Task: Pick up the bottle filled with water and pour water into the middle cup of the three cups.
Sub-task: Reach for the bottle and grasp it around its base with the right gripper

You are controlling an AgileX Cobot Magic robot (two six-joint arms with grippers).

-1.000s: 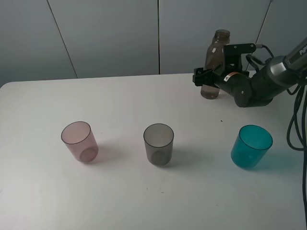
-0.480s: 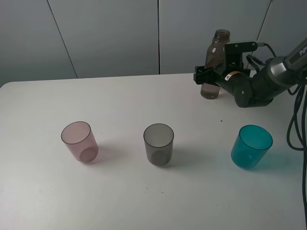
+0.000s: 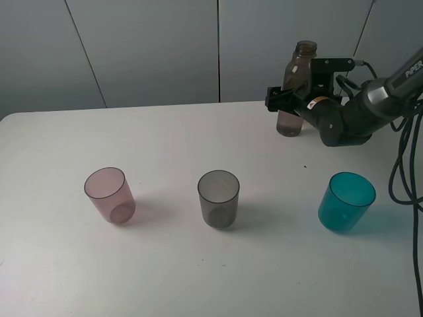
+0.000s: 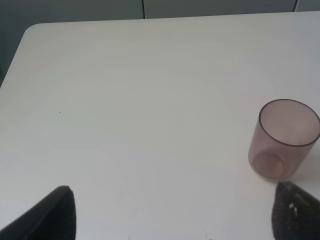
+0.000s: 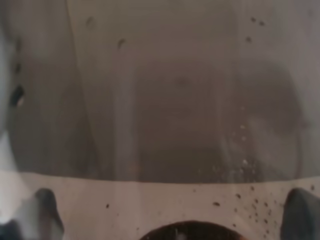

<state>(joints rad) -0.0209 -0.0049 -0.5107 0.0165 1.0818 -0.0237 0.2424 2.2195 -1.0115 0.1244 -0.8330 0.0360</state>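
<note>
One step barely begun: no lift, no pour yet. Broad white worktop (image 3: pixel 165 132) under everything. Black right arm (image 3: pixel 350 119) at the far right, right jaws flanking the tall smoky brown-grey translucent plastic bottle (image 3: pixel 294 86), upright, apparently on the worktop; merely bracketing, not pinching. Left jaws spread, holding nothing. Remaining: lift, carry, tip over the smoky grey translucent tumbler (image 3: pixel 218 198), midway between pink tumbler (image 3: pixel 109 195) and teal tumbler (image 3: pixel 346 201). Teal one likeliest in the way.

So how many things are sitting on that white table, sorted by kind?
Cups: 3 (pink cup, smoky grey cup, teal cup)
Bottles: 1 (brown-grey bottle)
Total: 4
</note>
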